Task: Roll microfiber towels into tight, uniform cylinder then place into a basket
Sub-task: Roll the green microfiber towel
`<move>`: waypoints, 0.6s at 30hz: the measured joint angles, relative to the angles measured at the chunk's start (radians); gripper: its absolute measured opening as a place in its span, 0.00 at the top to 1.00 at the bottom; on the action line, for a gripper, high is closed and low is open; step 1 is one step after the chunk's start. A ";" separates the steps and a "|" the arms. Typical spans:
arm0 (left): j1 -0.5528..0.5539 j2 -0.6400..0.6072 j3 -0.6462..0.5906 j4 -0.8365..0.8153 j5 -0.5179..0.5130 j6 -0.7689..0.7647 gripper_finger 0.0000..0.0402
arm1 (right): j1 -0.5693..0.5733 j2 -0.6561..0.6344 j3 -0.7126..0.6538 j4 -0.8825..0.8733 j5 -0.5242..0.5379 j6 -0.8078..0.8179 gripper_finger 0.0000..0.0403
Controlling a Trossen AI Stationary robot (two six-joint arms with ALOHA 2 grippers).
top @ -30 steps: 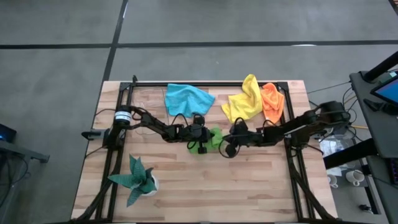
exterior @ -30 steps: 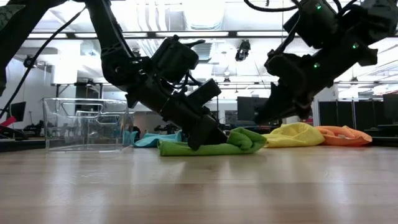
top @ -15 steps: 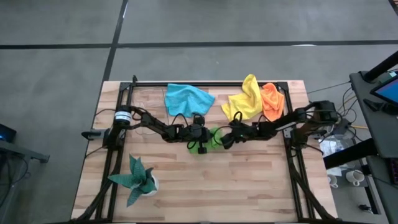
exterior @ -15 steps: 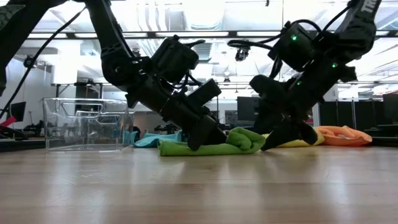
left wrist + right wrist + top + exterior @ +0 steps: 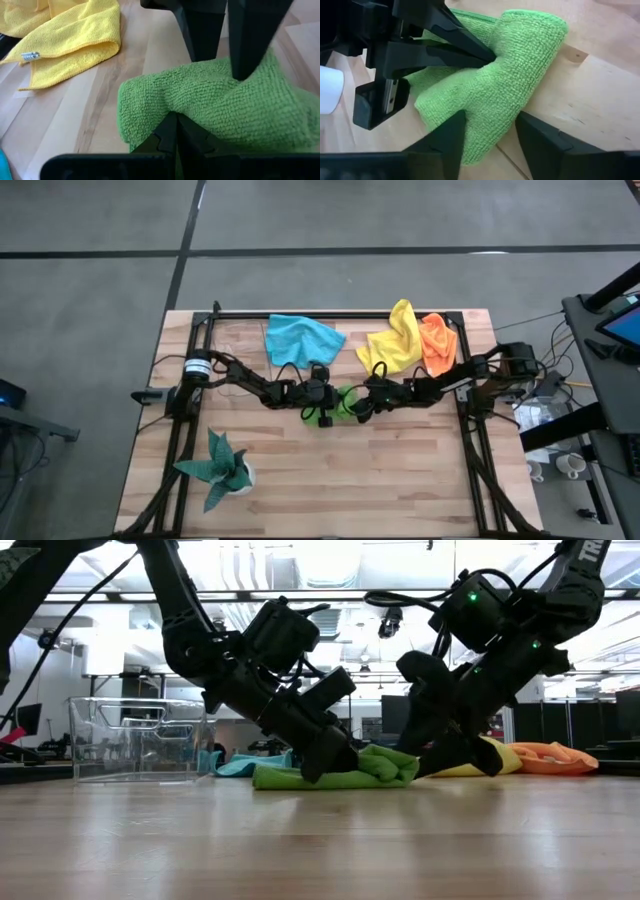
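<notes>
Green towel (image 5: 335,772) at the table middle, between two grippers.
Left gripper (image 5: 322,407) pinches the towel, fingers closed; right gripper (image 5: 487,137) has fingers apart around its free end. The cloth looks soft, light and floppy, so I think it is best to hold it at the folded edge. Farther back lie the yellow towel (image 5: 393,340) and the basket (image 5: 135,738).

Grey tiled floor (image 5: 90,300) surrounds the wooden table (image 5: 330,470); ceiling lights (image 5: 330,565) overhead.
</notes>
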 joint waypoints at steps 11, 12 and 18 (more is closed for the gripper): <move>-0.029 -0.061 -0.004 0.008 -0.087 0.112 1.00 | 0.002 -0.002 0.000 -0.069 0.040 -0.063 0.97; -0.037 -0.071 -0.004 0.019 -0.085 0.112 1.00 | 0.002 -0.002 0.000 -0.074 0.041 -0.067 0.97; -0.085 -0.065 0.002 0.052 -0.027 0.087 1.00 | 0.002 -0.003 0.000 -0.080 0.050 -0.089 0.98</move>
